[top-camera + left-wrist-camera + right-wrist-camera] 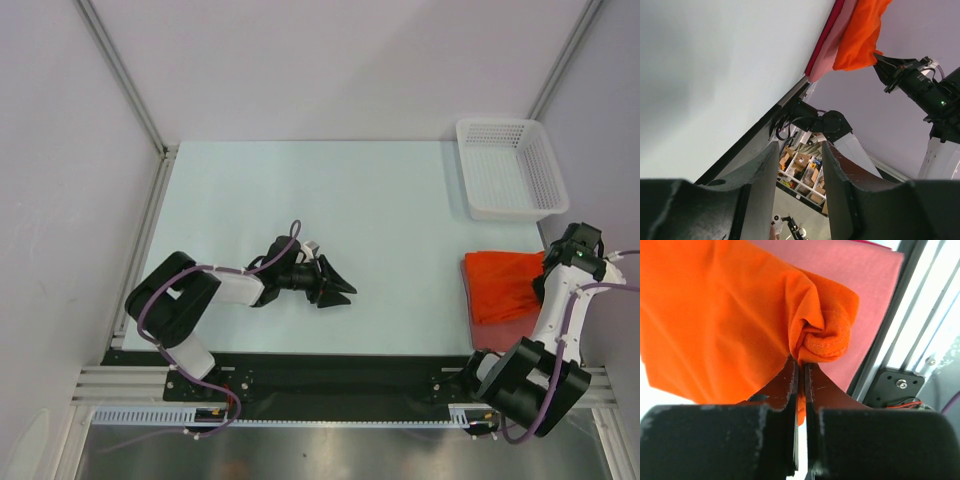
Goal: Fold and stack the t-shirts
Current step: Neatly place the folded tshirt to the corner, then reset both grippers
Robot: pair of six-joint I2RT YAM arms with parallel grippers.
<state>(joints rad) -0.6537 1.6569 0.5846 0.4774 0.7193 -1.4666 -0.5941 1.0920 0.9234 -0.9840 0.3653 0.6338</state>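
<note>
The right gripper [801,369], jaws pressed together on a bunched hem of the orange t-shirt [715,315], sits at the table's [300,200] right edge near its front corner, where that shirt lies atop the brick-red t-shirt [860,285]. The left gripper [338,286] rests mid-table, jaws spread and empty. Risk: from one small pinch, a pull may undo the fold, skew the stack, or drag both shirts over the edge.

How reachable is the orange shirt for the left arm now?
Probably yes: nothing stands on the table between the open left gripper and the orange shirt; the right gripper pinches its far edge.
</note>
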